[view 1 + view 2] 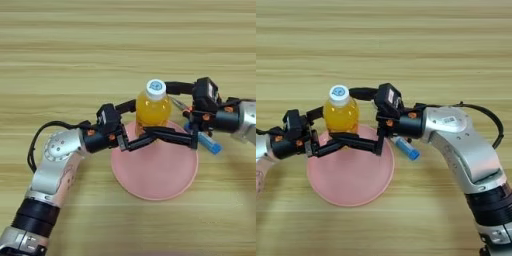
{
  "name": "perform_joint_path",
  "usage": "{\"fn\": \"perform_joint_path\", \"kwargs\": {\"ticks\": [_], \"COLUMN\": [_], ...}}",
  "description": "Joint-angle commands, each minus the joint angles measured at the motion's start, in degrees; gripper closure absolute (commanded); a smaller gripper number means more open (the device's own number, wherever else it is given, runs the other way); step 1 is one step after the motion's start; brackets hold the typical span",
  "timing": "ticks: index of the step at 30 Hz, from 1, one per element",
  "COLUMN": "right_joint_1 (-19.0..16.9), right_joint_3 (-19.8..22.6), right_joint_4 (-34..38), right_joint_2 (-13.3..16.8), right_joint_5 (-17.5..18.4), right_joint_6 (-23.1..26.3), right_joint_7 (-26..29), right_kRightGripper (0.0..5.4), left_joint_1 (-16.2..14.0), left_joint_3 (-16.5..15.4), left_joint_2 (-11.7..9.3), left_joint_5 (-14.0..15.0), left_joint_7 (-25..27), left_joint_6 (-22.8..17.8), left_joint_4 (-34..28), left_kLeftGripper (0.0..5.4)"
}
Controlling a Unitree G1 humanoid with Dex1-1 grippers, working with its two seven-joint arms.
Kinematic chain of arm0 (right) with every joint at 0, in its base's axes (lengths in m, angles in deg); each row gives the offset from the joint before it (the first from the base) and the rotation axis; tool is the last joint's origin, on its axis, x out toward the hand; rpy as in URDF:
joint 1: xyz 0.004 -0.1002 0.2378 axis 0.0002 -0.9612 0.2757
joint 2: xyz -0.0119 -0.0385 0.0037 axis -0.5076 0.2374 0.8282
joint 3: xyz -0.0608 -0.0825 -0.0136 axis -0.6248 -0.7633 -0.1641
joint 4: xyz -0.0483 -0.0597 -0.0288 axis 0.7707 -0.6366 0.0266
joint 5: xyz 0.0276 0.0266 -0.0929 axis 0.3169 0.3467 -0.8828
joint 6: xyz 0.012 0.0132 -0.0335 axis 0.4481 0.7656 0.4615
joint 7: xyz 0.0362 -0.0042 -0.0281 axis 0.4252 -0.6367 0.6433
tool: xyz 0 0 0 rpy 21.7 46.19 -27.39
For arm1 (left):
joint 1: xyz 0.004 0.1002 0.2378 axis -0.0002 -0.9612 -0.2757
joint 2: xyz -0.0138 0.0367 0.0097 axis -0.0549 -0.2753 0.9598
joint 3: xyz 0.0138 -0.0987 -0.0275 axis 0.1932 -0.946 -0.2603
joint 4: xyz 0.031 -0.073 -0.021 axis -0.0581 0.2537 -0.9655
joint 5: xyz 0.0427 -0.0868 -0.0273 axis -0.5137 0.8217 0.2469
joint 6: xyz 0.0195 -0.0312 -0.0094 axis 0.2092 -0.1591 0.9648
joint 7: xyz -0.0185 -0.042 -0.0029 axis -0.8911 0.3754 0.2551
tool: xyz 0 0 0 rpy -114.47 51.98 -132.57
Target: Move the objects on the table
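Two grippers meet at the bottle, which is held upright in the air above the plate, near the middle of the desk. Our left gripper comes in from the left with its fingers closed on the bottle, one passing behind it and one across its front. Our right gripper reaches in from the right, spread, one finger by the cap and one low over the plate (whether either finger touches the bottle we cannot tell). The tube lies just beside the plate's right rim, under the right arm.

We judge the left gripper should keep the bottle: let the right one back away, then carry the bottle left and set it down upright.
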Motion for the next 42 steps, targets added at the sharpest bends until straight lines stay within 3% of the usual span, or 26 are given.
{"fn": "perform_joint_path", "kwargs": {"ticks": [1,7,15,19,23,31,35,38,42], "right_joint_1": [-1.1,-2.0,-1.9,-0.6,-0.4,0.6,3.1,3.8,3.8], "right_joint_3": [3.8,8.6,10.6,10.5,10.5,11.5,12.0,11.5,12.5], "right_joint_4": [0.7,-1.9,-6.8,-7.3,-6.8,-7.1,-15.6,-20.3,-26.5], "right_joint_2": [0.4,-0.4,-1.6,-2.1,-2.3,-3.8,-7.0,-8.0,-11.5], "right_joint_5": [2.2,3.4,2.2,1.8,1.8,0.4,-6.1,-12.1,-15.4], "right_joint_6": [-1.3,-2.5,-4.1,-4.4,-4.6,-5.5,-8.9,-15.4,-22.3], "right_joint_7": [0.2,-2.2,-5.7,-6.8,-7.3,-11.7,-20.8,-24.9,-30.3], "right_kRightGripper": [0.00,0.00,0.00,0.00,0.00,0.00,0.00,0.00,0.00], "left_joint_1": [3.2,7.5,14.8,17.3,18.1,17.3,16.8,16.6,16.3], "left_joint_3": [-3.1,-8.2,-14.9,-15.5,-15.7,-14.6,-14.5,-14.5,-14.5], "left_joint_2": [1.2,3.5,4.7,5.6,6.3,7.7,7.8,7.8,7.9], "left_joint_5": [-0.7,-2.4,-9.0,-13.8,-16.7,-18.7,-18.7,-18.7,-18.5], "left_joint_7": [-3.4,-12.6,-29.0,-37.6,-43.1,-45.4,-45.2,-45.3,-45.1], "left_joint_6": [2.1,3.7,6.6,7.1,9.1,10.5,10.9,11.1,11.1], "left_joint_4": [1.5,6.3,19.4,26.4,32.1,37.1,37.5,37.7,37.8], "left_kLeftGripper": [2.00,2.00,2.02,2.02,2.02,2.02,2.02,2.02,2.02]}}
